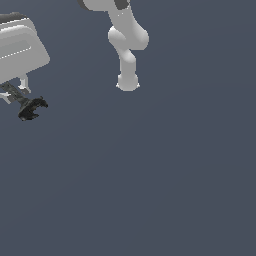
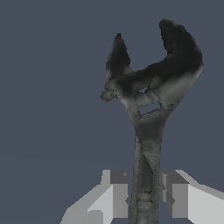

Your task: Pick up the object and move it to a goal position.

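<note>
The object is a small dark wrench [image 1: 31, 106] with a grey shaft and a black forked head. It hangs at the exterior view's far left, held up off the floor. My white gripper [image 1: 19, 86] sits just above it, partly cut off by the frame edge. In the wrist view the wrench [image 2: 146, 113] fills the middle, its forked head pointing away from the camera. My gripper [image 2: 145, 199] is shut on the wrench's shaft, with one grey pad [image 2: 118, 194] pressed to each side of it.
The white arm's base and lower links [image 1: 127, 45] stand at the back middle of the exterior view. A plain dark blue-grey floor [image 1: 150, 175] spreads under everything. No goal marker shows.
</note>
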